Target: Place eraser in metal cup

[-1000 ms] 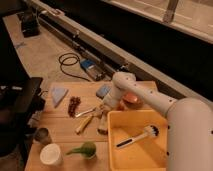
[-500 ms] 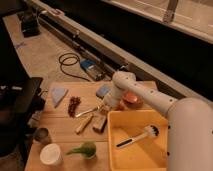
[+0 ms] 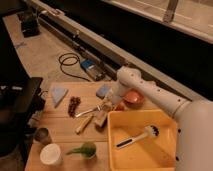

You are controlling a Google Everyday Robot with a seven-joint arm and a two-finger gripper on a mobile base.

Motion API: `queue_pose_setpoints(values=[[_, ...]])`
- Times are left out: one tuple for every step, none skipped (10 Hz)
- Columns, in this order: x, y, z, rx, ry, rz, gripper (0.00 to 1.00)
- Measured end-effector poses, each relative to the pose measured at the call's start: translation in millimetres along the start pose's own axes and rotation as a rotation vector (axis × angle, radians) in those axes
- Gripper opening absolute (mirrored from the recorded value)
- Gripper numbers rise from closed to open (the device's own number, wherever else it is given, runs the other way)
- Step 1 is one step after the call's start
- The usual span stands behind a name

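My gripper has closed and risen a little in the last second; my arm reaches to about the same spot over the middle of the wooden table (image 3: 60, 127), and my gripper (image 3: 106, 104) is low at the far end of the eraser (image 3: 101, 119), as before. The gripper is closed, pinching the block.

The eraser hangs from my gripper just above the table, just left of the yellow bin (image 3: 167, 152), with a yellow banana-like thing (image 3: 83, 124) beside it on its left. The metal cup (image 3: 42, 135) stands upright near the table's left edge, well apart from the eraser, and the white tub (image 3: 50, 154) sits just in front of it. A brush (image 3: 137, 137) lies inside the bin. The orange bowl (image 3: 134, 96) is behind the bin, to the right of my gripper, and the small blue pad (image 3: 103, 91) is just beyond the gripper.
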Motion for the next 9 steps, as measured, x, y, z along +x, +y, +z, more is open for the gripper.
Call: queue_pose_setpoints(values=[[-1, -7, -15, 0.042, 0.012, -0.009, 0.00], [0, -10, -24, 0.070, 0.019, -0.012, 0.00], [0, -18, -33, 0.101, 0.026, -0.021, 0.00], [1, -30, -44, 0.144, 0.032, -0.030, 0.00], [3, -42, -55, 0.176, 0.037, -0.042, 0.00], [3, -58, -60, 0.196, 0.043, -0.062, 0.00], [0, -73, -63, 0.205, 0.047, -0.082, 0.00], [-6, -101, -64, 0.217, 0.060, -0.114, 0.00], [-12, -117, -63, 0.214, 0.069, -0.132, 0.00]])
